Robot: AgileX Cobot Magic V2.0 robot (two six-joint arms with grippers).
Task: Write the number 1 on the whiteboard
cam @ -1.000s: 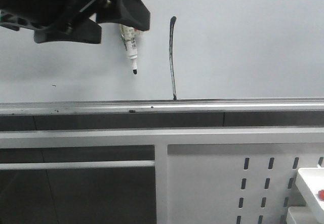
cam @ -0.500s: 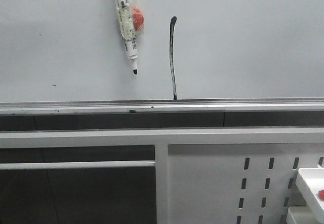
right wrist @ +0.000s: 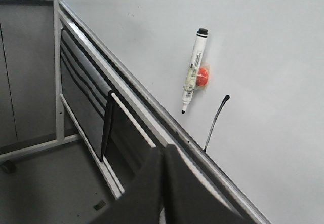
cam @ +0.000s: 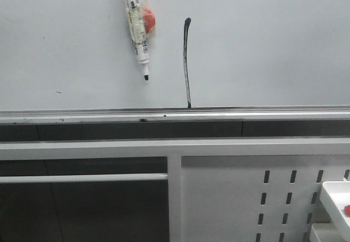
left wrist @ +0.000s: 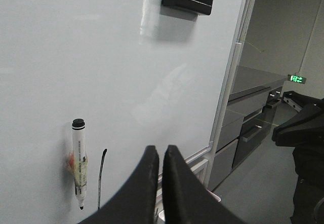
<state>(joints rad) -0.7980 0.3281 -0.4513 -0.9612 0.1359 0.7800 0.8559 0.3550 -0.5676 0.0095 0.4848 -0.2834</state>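
Nearest the front camera: white perforated metal panel (cam: 273,198) with rows of slots, low on the right, and a white tray corner (cam: 334,195) with a small red item at the far right edge. Above them a white frame bar, then the silver metal rail (cam: 175,114) along the board's lower edge.

Behind that, the large pale grey-white glossy whiteboard (cam: 262,50). On it, the number 1 (cam: 186,61): 1 thin near-vertical black marker stroke, slightly curved, thicker blob at the top, foot touching the rail. Just left of it, a white-barrelled black-tipped marker pen (cam: 136,28) hangs on the board tip down, uncapped, by a red magnet (cam: 147,18) taped to its barrel. Pen and stroke are apart.

Left gripper (left wrist: 159,158): black fingers nearly together, thin gap, nothing held, well off the board. Right gripper (right wrist: 163,158): fingers pressed together, empty, also clear of the board. Neither shows in the front view.

Judgement: task looks done. Digit is drawn full height, pen is parked. Nothing left that I can see, bar homing the arms.
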